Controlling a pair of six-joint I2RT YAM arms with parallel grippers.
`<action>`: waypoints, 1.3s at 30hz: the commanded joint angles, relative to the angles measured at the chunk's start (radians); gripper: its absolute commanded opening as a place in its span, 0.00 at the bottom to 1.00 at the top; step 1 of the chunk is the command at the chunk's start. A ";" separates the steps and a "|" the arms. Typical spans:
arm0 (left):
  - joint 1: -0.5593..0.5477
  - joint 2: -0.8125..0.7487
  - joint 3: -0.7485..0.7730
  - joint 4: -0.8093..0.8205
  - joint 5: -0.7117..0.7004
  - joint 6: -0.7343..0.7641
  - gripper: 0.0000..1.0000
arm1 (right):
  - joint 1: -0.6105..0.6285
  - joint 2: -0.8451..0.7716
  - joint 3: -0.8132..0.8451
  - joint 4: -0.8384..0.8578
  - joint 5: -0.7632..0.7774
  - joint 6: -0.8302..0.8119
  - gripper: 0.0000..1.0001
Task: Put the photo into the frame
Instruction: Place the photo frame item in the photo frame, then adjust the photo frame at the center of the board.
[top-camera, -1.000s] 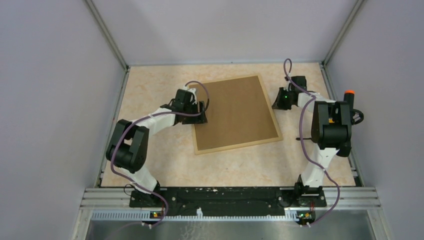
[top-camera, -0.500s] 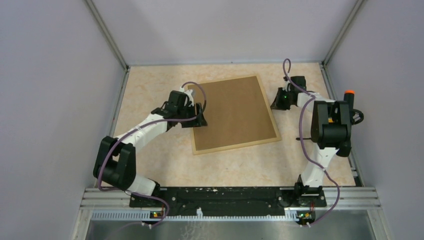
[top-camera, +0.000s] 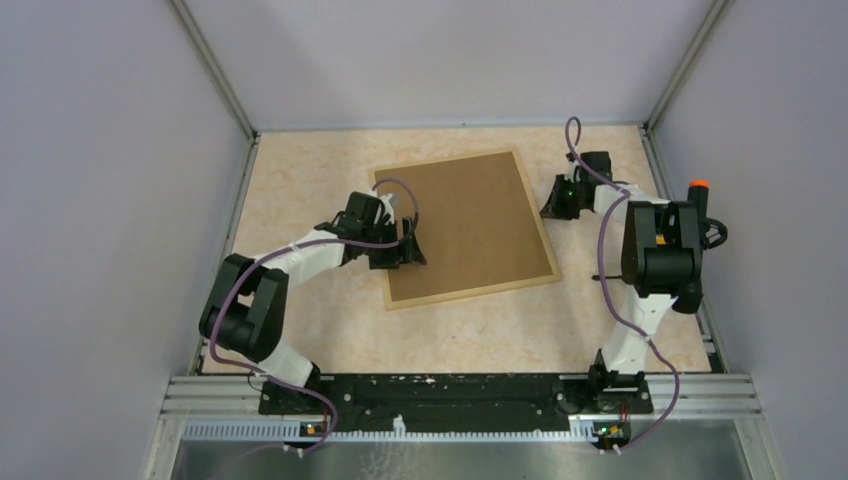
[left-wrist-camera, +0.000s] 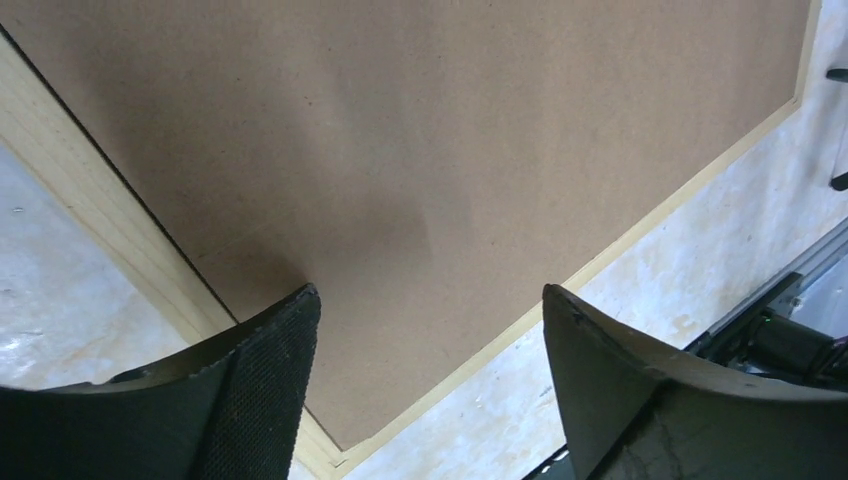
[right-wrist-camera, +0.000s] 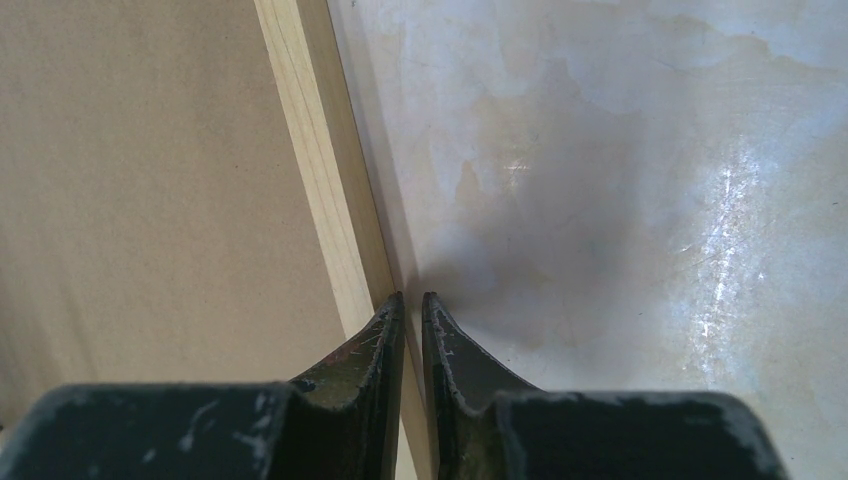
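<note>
Fingers (left-wrist-camera: 255, 390) of left gripper (left-wrist-camera: 430, 300): spread wide with nothing between them. One hangs over the frame's left rail and the other over the backing board.
Fingers (right-wrist-camera: 370, 350) of right gripper (right-wrist-camera: 412, 300): all but closed, leaving only a thin slit, and holding nothing.
Right gripper position: tips low against the outer edge of the frame's right rail, towards the far corner.
Frame (top-camera: 470, 291): lies flat and back-up on the table (top-camera: 300, 180), turned slightly askew.
Backing board (top-camera: 470, 220): plain brown, seated inside the wooden rails and filling the opening.
</note>
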 joint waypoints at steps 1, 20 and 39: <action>0.002 -0.087 0.039 -0.022 -0.075 0.040 0.89 | 0.032 0.029 0.011 -0.044 -0.016 0.000 0.13; 0.200 -0.094 -0.211 0.226 0.163 -0.135 0.97 | 0.051 0.068 0.057 -0.044 -0.037 0.002 0.20; -0.400 -0.259 -0.408 0.563 0.237 -0.482 0.98 | 0.187 0.363 0.636 -0.358 0.071 -0.046 0.33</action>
